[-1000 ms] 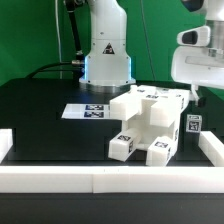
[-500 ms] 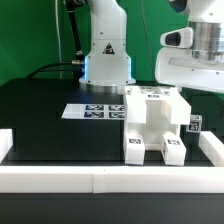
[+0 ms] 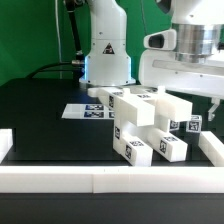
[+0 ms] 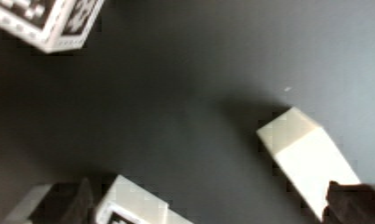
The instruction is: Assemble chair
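Hanging over the table (image 3: 40,130), my pincer is spread wide and grips nothing; its fingertips do not show clearly in either view. My arm (image 3: 185,65) sits low, close beside the chair (image 3: 145,125).

Location: the chair stands on the table between the marker board (image 3: 88,110) and the front border rail (image 3: 110,180), towards the exterior view's right, skewed to the rail. It looks largely joined, with tagged feet facing the camera. A small tagged post (image 3: 193,125) stands loose just beside it on the exterior view's right.

Risks, in my judgement:
- A descent from here could clip the chair's upper blocks, because the arm is so near; the chair would turn or slide.
- Reaching for the post could topple it or shove it against the chair, since the gap between them is narrow.
- A spread finger could catch the rail's right-hand arm, which lies near the post.

Surroundings: the wrist view shows bare table, one white block end (image 4: 308,150) and tagged pieces at the edges; I cannot tell which parts they are. The robot base (image 3: 105,50) stands well behind and obstructs nothing
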You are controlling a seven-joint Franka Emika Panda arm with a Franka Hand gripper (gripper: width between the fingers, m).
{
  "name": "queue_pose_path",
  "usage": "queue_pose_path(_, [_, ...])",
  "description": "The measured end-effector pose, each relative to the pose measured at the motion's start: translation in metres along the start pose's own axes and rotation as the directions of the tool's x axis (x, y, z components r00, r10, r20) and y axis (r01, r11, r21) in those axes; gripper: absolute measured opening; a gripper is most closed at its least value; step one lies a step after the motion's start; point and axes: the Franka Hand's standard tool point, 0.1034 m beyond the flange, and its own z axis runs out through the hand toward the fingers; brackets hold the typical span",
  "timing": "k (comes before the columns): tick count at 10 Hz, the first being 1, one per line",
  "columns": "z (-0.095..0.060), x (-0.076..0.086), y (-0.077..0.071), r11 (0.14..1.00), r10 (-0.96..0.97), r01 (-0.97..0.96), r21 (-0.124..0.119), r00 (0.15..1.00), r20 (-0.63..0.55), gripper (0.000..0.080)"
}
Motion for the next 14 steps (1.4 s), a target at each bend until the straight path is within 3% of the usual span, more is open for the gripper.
queue_pose_path(12, [-0.009,0.056,0.000,1.000,0.000,0.001,0.028,0.999,-0.041,0.0649])
queue_pose_path(14, [-0.010,0.051,-0.003,1.000,0.005,-0.004,0.031,0.999,-0.039,0.0649])
